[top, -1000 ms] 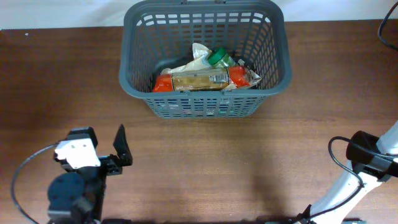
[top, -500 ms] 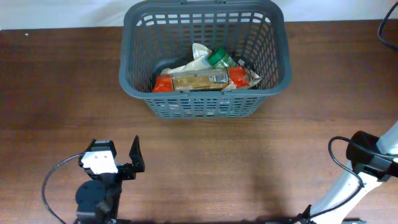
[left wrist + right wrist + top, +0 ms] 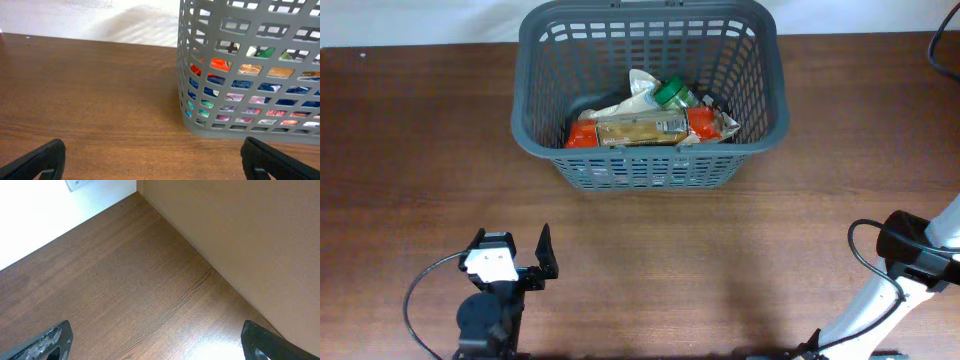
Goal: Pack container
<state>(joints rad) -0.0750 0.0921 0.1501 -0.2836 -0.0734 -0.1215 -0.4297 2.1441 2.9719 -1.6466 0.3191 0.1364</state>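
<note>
At the near edge of the counter [image 3: 410,180], the left claw [image 3: 510,252] hangs over bare wood with its jaws spread wide and nothing between them. In its wrist view the two dark fingertips [image 3: 42,160] sit at the bottom corners, far apart. The right arm [image 3: 910,255] stands at the near right corner. The right claw [image 3: 157,342] is equally wide apart and empty, its tips framing only brown wood and a beige panel [image 3: 240,235] that borders it.

Further out, a stretch of counter separates both claws from the container [image 3: 640,172]. It sits upright at the far middle of the counter, slightly right of the left claw's line. Inside lie a tan-and-orange packet [image 3: 655,127], a whitish pouch [image 3: 640,85] and something with a green cap [image 3: 670,95], all heaped together on top of other coloured packages. Through the lattice wall [image 3: 240,80], the left wrist view shows coloured packaging low down.
</note>
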